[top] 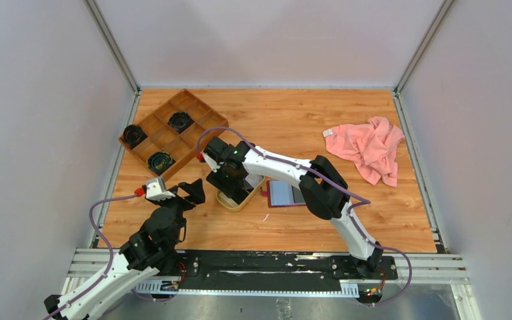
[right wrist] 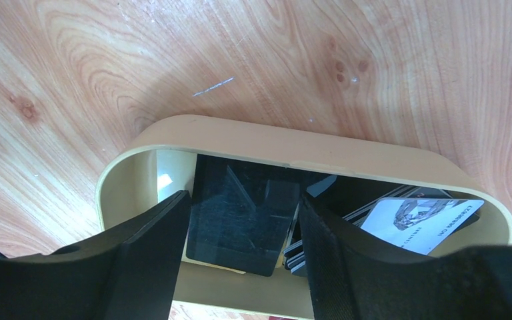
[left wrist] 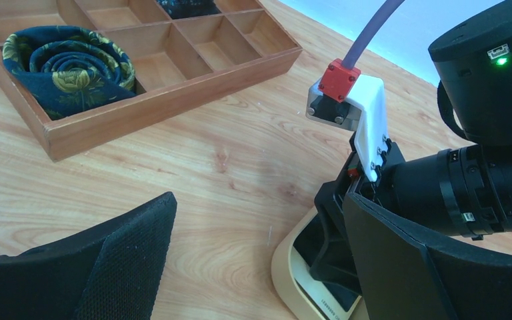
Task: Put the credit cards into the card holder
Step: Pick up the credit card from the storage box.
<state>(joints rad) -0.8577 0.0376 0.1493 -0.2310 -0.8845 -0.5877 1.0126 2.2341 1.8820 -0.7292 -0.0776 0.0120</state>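
The oval tan tray (top: 229, 203) holds the credit cards. My right gripper (top: 230, 185) reaches down into it. In the right wrist view the right gripper (right wrist: 243, 203) has its fingertips against the two long edges of a dark glossy card (right wrist: 240, 227) and is part open around it. A white printed card (right wrist: 427, 217) and a stack of dark cards (right wrist: 298, 257) lie beside it inside the tray (right wrist: 293, 143). The card holder (top: 287, 193) lies open, grey-blue inside up, just right of the tray. My left gripper (top: 190, 193) is open and empty, left of the tray; it also shows in the left wrist view (left wrist: 259, 200).
A brown compartmented wooden box (top: 167, 133) with rolled dark ties (left wrist: 67, 67) stands at the back left. A pink cloth (top: 370, 147) lies at the back right. In the left wrist view the tray (left wrist: 287, 267) sits close to my right finger.
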